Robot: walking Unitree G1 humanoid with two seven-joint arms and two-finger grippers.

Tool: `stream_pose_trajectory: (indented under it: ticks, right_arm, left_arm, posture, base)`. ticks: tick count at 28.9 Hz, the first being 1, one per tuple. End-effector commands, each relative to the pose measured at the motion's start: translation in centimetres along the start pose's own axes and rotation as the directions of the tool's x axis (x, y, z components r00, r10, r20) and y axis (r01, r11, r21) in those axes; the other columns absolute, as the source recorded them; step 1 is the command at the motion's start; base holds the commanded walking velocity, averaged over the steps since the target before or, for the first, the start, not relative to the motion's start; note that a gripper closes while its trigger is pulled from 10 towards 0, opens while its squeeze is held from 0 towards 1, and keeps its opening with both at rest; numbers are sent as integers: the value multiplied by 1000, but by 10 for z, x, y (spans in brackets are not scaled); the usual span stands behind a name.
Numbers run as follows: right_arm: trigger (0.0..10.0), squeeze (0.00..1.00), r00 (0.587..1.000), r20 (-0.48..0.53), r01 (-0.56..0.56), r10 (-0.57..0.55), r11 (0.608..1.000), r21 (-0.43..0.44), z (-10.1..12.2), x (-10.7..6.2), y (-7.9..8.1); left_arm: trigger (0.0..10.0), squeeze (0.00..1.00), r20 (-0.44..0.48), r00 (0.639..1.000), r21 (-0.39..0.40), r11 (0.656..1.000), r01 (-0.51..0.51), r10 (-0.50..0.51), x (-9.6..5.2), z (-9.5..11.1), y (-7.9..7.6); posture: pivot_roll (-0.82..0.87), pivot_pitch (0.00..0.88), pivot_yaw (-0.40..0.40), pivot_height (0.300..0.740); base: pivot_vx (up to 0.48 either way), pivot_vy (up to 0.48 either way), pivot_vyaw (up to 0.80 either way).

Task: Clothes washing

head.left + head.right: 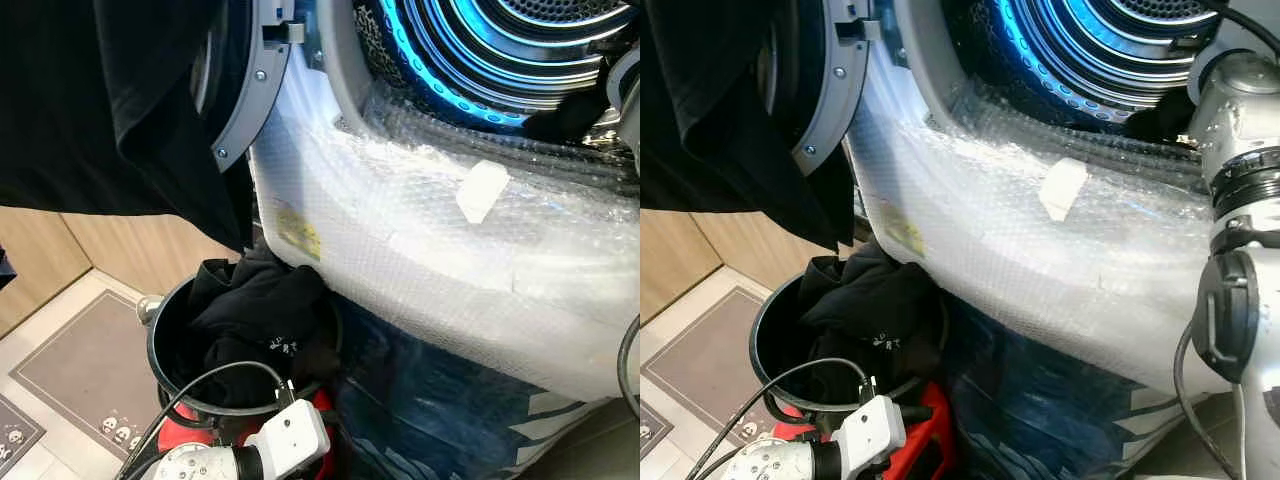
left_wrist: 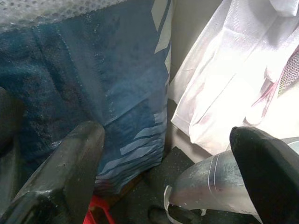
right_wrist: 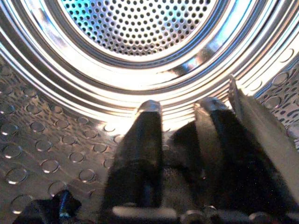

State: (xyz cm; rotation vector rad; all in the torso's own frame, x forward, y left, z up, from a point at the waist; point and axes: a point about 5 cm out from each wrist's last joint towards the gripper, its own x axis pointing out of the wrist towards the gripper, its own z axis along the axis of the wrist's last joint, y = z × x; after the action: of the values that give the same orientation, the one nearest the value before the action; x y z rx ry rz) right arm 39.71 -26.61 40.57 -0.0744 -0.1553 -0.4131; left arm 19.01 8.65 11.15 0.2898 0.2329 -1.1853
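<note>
The washing machine's drum (image 1: pixel 480 50) stands open and lit blue, with its door (image 1: pixel 250 90) swung to the left. A black garment (image 1: pixel 120 100) hangs in front of the door. A black basket (image 1: pixel 160 330) on the floor below holds more black clothes (image 1: pixel 255 310). My right arm (image 1: pixel 1240 150) reaches into the drum mouth, where black cloth (image 1: pixel 570 115) lies on the lip. In the right wrist view my right gripper (image 3: pixel 181 105) is inside the drum, partly open, with nothing between its fingers. My left gripper (image 2: pixel 173 177) hangs low beside the machine, open, with nothing between its fingers (image 2: pixel 70 163).
Bubble wrap (image 1: pixel 420 230) covers the machine's front, with blue packaging (image 1: pixel 430 400) underneath. A red object (image 1: pixel 320 410) sits beside the basket. A grey mat (image 1: pixel 80 370) lies on the floor at left. A white plastic bag (image 2: pixel 224 84) is near the left gripper.
</note>
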Motion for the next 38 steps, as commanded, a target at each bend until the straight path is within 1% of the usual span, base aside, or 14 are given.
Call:
stream_pose_trajectory:
  ticks: [1,8,15,16,17,18,19,21,23,26,30,34,35,38]
  right_arm:
    - [10000,1000,999,37,16,-17,1000,17,16,-1,-4]
    - [10000,1000,997,77,-28,23,998,61,21,-2,-3]
    - [10000,1000,931,188,-350,314,914,205,25,-5,10]
    - [10000,380,889,250,-441,383,863,247,27,-7,10]
    - [10000,380,889,250,-441,383,863,247,27,-7,10]
    - [10000,51,876,271,-464,399,849,251,28,-8,10]
    - [10000,0,861,286,-489,420,838,243,27,-8,10]
    - [10000,0,849,289,-513,443,823,243,25,-9,10]
    - [10000,0,805,337,-576,488,779,248,24,-11,10]
    - [10000,0,690,439,-702,575,679,215,19,-20,9]
    - [10000,0,644,490,-739,588,645,197,15,-25,4]
    - [10000,0,548,563,-811,619,557,178,4,-42,-4]
    - [10000,0,548,563,-811,619,557,178,4,-42,-4]
    - [10000,0,486,591,-848,644,512,138,-5,-55,-8]
  left_arm:
    - [10000,0,-5,1000,9,1000,12,-12,0,2,-3]
    - [10000,0,-4,1000,18,1000,1,-1,0,3,0]
    - [10000,0,13,998,44,998,-55,54,0,5,7]
    - [10000,0,19,996,56,995,-84,83,1,5,11]
    - [10000,0,19,996,56,995,-84,83,1,5,11]
    - [10000,0,22,996,59,994,-92,91,1,5,13]
    - [10000,0,33,993,68,991,-112,110,1,6,16]
    - [10000,0,44,991,73,989,-131,128,1,8,19]
    - [10000,0,60,988,76,986,-147,143,1,10,22]
    - [10000,0,84,978,96,976,-197,189,1,14,29]
    - [10000,0,95,972,103,969,-225,216,1,14,33]
    - [10000,0,115,961,94,961,-261,250,0,17,40]
    - [10000,0,115,961,94,961,-261,250,0,17,40]
    - [10000,0,122,951,101,950,-297,284,-2,18,46]
  posture:
    - [-12,137,-64,740]
    - [-10,133,-60,740]
    - [-2,123,-51,740]
    - [-1,120,-49,740]
    - [-1,120,-49,740]
    - [0,119,-47,740]
    - [-2,116,-41,740]
    - [-2,115,-37,740]
    - [-3,112,-33,740]
    - [-6,106,-22,740]
    - [-7,101,-14,740]
    - [-10,93,-1,740]
    - [-10,93,-1,740]
    - [-15,86,9,740]
  base:
    - [0,0,0]
    - [0,0,0]
    - [0,0,0]
    - [0,0,0]
    - [0,0,0]
    - [0,0,0]
    - [0,0,0]
    - [0,0,0]
    - [0,0,0]
    - [0,0,0]
    - [0,0,0]
    - [0,0,0]
    - [0,0,0]
    - [0,0,0]
